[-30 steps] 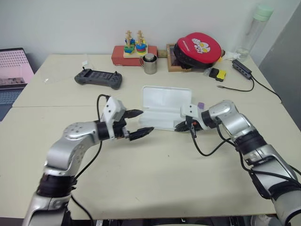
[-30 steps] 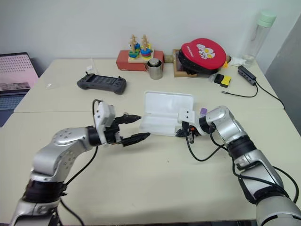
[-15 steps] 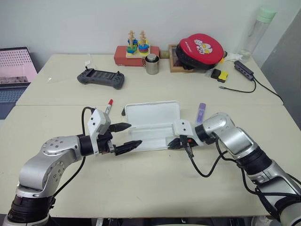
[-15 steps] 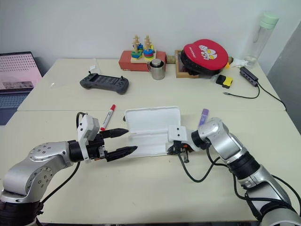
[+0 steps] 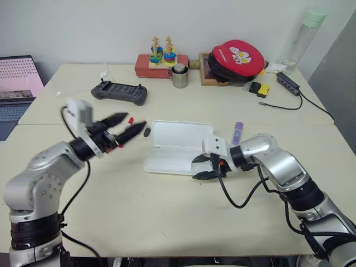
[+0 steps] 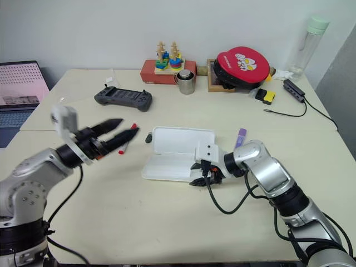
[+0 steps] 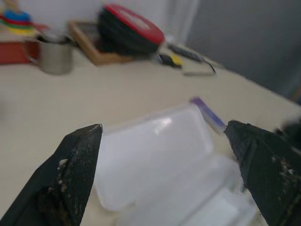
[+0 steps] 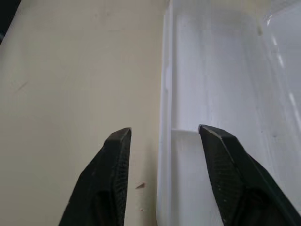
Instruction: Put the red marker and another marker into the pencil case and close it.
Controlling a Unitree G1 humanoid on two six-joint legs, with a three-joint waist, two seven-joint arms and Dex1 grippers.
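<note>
White plastic, the pencil case (image 5: 175,149) lies open on the cream table (image 5: 167,217), its lid flat behind the shallow tray. At the tray's near right corner the right gripper (image 5: 202,167) points leftward and down, its black fingers spread and holding nothing, one to either side of the tray's rim in the right wrist view. Just behind that forearm lies the purple marker (image 5: 237,132). Further left, the left gripper (image 5: 125,125) is raised off the table, fingers splayed wide and empty; they cover most of the red marker (image 6: 130,134), leaving its red cap showing.
</note>
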